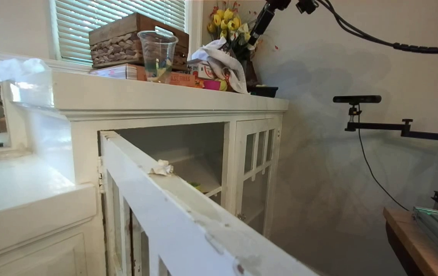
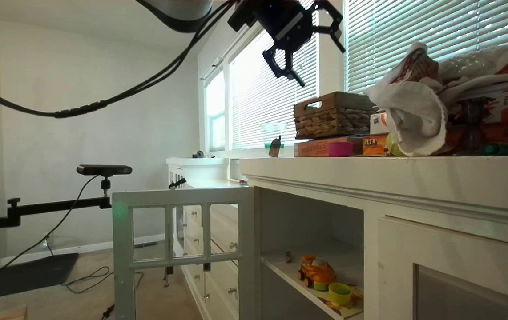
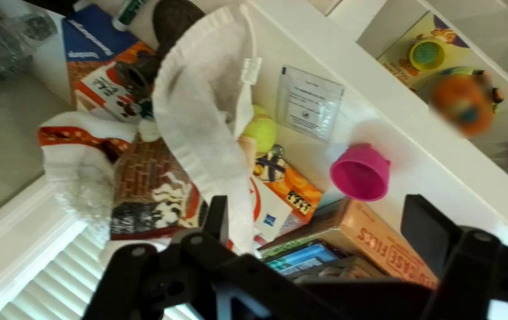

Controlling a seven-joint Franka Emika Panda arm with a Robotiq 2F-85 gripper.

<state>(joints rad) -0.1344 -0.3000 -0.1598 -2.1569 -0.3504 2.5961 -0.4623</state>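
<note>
Gripper [image 3: 318, 213] above round-mouthed pink cup [image 3: 361, 172]

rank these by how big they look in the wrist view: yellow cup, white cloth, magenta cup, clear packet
1. White cloth
2. Clear packet and magenta cup, too alike to rank
3. Yellow cup

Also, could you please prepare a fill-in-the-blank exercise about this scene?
1. The end effector is ____, not shut.
2. The orange box under the basket reads "CASE ____".
3. On the shelf, a yellow cup sits beside a mostly ____ toy vehicle.

Missing words: open; FILES; orange.
</note>
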